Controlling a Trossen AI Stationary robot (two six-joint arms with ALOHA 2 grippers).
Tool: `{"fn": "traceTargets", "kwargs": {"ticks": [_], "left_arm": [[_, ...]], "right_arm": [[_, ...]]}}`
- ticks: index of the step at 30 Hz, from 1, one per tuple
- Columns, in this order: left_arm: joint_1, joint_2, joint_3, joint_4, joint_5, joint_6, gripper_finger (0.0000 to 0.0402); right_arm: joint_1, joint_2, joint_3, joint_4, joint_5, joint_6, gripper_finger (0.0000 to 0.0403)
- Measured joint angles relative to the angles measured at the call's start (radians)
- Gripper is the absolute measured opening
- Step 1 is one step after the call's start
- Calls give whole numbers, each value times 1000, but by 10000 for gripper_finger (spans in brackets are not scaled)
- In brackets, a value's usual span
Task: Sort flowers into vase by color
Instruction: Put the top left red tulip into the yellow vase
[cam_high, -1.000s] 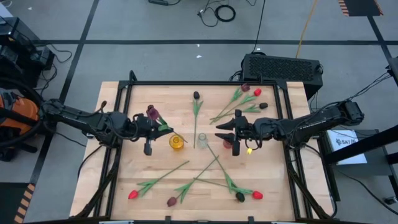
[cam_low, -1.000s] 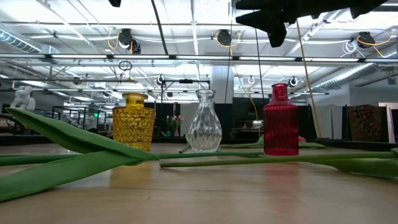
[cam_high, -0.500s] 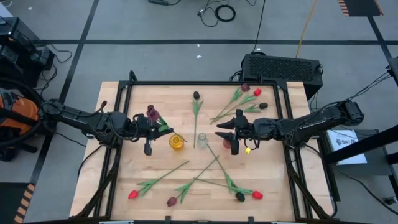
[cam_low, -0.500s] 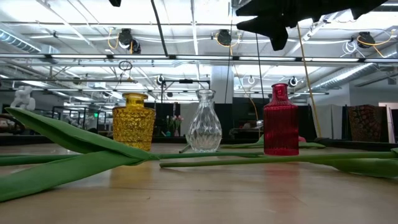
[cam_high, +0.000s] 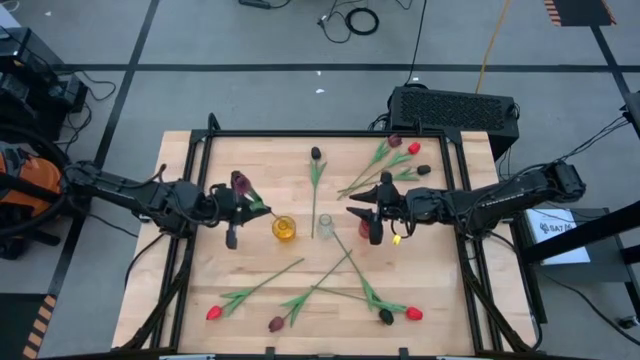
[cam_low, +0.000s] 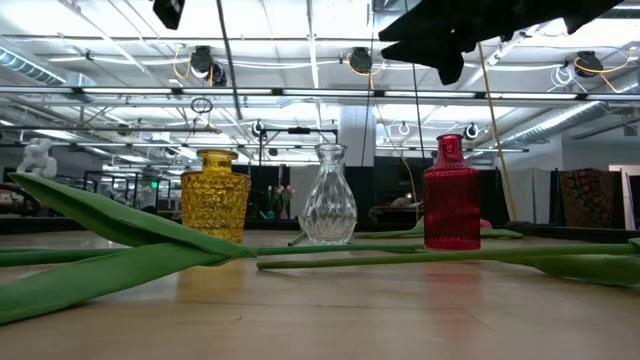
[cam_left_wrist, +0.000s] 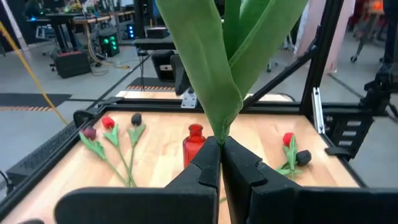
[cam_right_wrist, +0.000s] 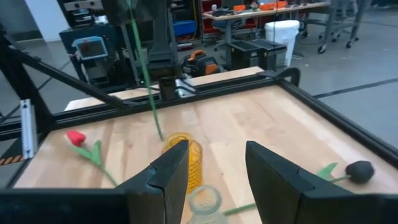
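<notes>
My left gripper (cam_high: 250, 207) is shut on a dark maroon tulip (cam_high: 240, 181) and holds it head up, left of the yellow vase (cam_high: 284, 228). Its thin stem (cam_low: 228, 80) hangs down, and its lower end (cam_right_wrist: 159, 134) is close to the yellow vase's mouth (cam_right_wrist: 180, 142). My right gripper (cam_high: 355, 212) is open and empty above the table, right of the clear vase (cam_high: 325, 225). The red vase (cam_low: 450, 195) stands below it. Other tulips lie flat on the table, at the far side (cam_high: 385, 160) and the near side (cam_high: 310, 290). My left gripper pinches the tulip between its two fingers at the base of its green leaves (cam_left_wrist: 221, 132). The fingers (cam_left_wrist: 208, 165) lie level, pointing toward the table's right, and cross the stem. The tulip is lifted clear and roughly upright, with leaves and head above the fingers and bare stem below.
The three vases stand in a row across the table's middle. One dark tulip (cam_high: 316, 168) lies alone behind the clear vase. A black frame rail (cam_high: 330, 134) runs round the table. A black box (cam_high: 455, 108) stands beyond the far right corner.
My left gripper has gone a little toward the table's left edge with the tulip, still shut on it. The hanging stem has shifted left with it and stays upright.
</notes>
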Motion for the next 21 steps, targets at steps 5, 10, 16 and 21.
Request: {"fn": "traceTargets", "kwargs": {"ticks": [5,10,16,21], "left_arm": [[0,-85,-57,-1,26,-40,8],[0,-134,-85,-5,27,-32,8],[0,-161,-115,-1,27,-31,8],[0,-161,-141,0,-8,-24,8]], "right_arm": [[-49,0,0,9,0,-22,151],[-81,0,0,11,1,-10,151],[-87,0,0,97,-2,1,151],[-85,0,0,114,-4,3,151]]}}
